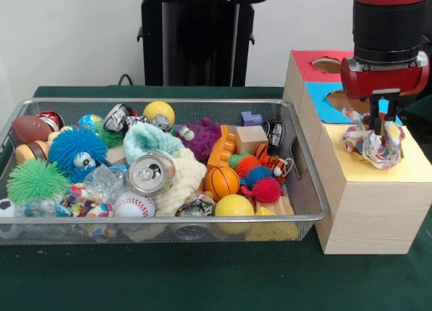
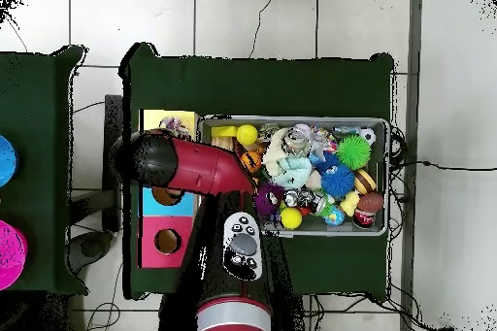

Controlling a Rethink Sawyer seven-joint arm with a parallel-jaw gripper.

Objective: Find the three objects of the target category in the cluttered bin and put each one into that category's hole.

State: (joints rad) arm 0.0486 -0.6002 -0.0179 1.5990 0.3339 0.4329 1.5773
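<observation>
So the gripper point(image 1: 382, 127) is hanging over the yellow end of the wooden box point(image 1: 368, 210), with its fingers pinched on a crumpled wad of patterned paper point(image 1: 370, 142) that looks white with bits of red, blue and green. The wad is at the yellow panel point(image 1: 405, 164); I can't tell if its bottom is touching the panel or just clear of it. The box sits just beside the right end of the wire bin point(image 1: 307, 189), and it has a blue panel point(image 1: 331, 100) and a red panel point(image 1: 312, 67) further back, each with a hole in it. From overhead the red arm point(image 2: 189, 164) covers most of the box's middle, and you only see the yellow end, part of the blue panel with its hole and the red end with its hole point(image 2: 167, 241). The bin is still packed: a silver drink can point(image 1: 150, 173) near the middle, a baseball point(image 1: 133, 204) and a yellow ball point(image 1: 233, 208) along the front edge, a mini basketball point(image 1: 222, 181), a blue fuzzy ball with eyes point(image 1: 76, 152) and a green spiky ball point(image 1: 35, 180) toward the left end, and a purple spiky toy point(image 1: 202, 138) near the back.
</observation>
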